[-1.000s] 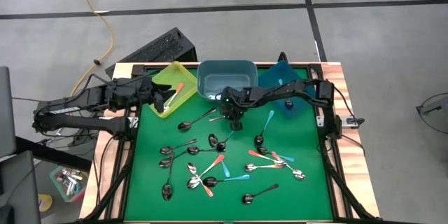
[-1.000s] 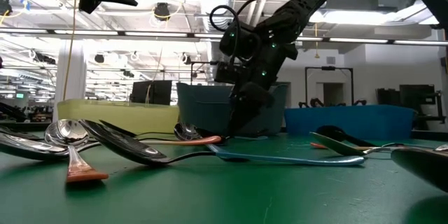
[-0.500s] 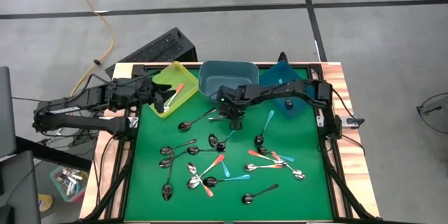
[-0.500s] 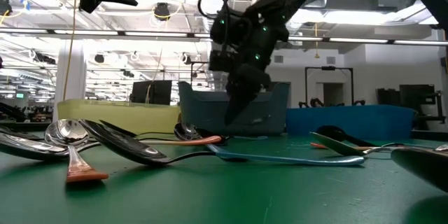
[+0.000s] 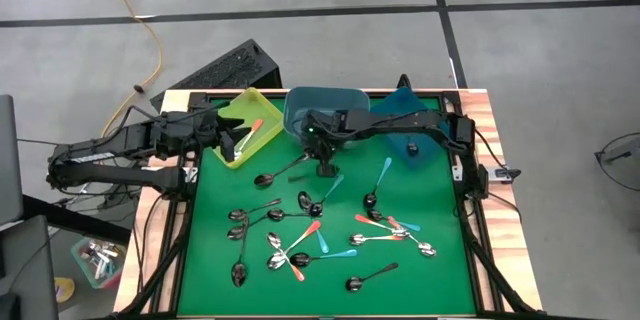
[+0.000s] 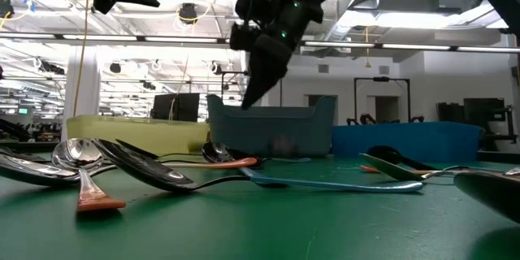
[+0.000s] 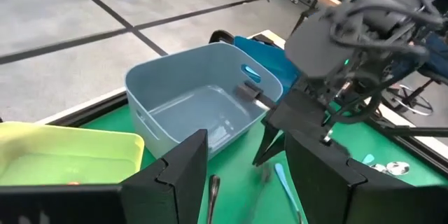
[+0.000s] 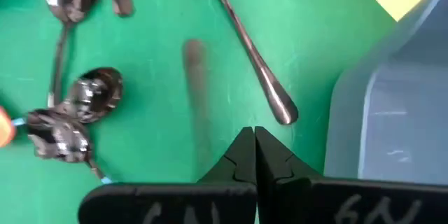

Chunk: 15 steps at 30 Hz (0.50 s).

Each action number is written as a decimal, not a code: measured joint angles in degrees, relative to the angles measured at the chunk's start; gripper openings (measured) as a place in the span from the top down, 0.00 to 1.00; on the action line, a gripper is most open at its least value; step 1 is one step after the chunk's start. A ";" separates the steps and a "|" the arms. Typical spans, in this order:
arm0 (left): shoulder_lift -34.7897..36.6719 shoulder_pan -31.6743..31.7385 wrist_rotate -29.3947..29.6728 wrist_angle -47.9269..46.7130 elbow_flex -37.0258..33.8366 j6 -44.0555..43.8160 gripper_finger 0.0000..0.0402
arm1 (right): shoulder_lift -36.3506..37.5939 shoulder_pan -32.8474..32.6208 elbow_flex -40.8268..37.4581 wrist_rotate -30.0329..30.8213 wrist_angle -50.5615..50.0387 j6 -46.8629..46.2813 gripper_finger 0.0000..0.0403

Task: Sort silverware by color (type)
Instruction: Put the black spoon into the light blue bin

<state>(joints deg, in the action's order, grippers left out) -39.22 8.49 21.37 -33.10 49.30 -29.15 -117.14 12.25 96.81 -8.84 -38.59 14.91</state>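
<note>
Right claw (image 5: pixel 322 167) hangs clenched with nothing in it, just in front of the grey bin (image 5: pixel 322 112), right above a dark-handled spoon (image 5: pixel 283 171). The rest of the spoons (image 5: pixel 320 230) lie scattered across the green surface (image 5: pixel 440 280) nearer the camera than the grey bin. A yellow bin (image 5: pixel 245 125) and a blue bin (image 5: pixel 405 115) flank it. Left claw (image 5: pixel 232 144) waits spread apart over the yellow bin. Compared with a second ago, the right claw has lifted up and drifted toward the grey bin.
</note>
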 joint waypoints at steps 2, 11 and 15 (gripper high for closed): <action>-0.17 0.00 0.02 0.02 0.00 -0.08 0.56 | 0.01 0.34 2.26 -1.31 -1.12 -0.06 0.99; -0.11 0.00 0.55 0.09 0.00 -1.75 0.56 | 0.17 2.35 10.28 -2.71 -6.62 3.01 0.99; -0.11 0.00 0.61 0.13 0.00 -1.72 0.56 | 0.13 3.60 13.35 -2.69 -10.52 3.55 0.99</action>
<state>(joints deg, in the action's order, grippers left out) -39.33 8.49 21.98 -32.97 49.30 -30.86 -117.01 15.85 110.16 -11.53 -49.11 18.46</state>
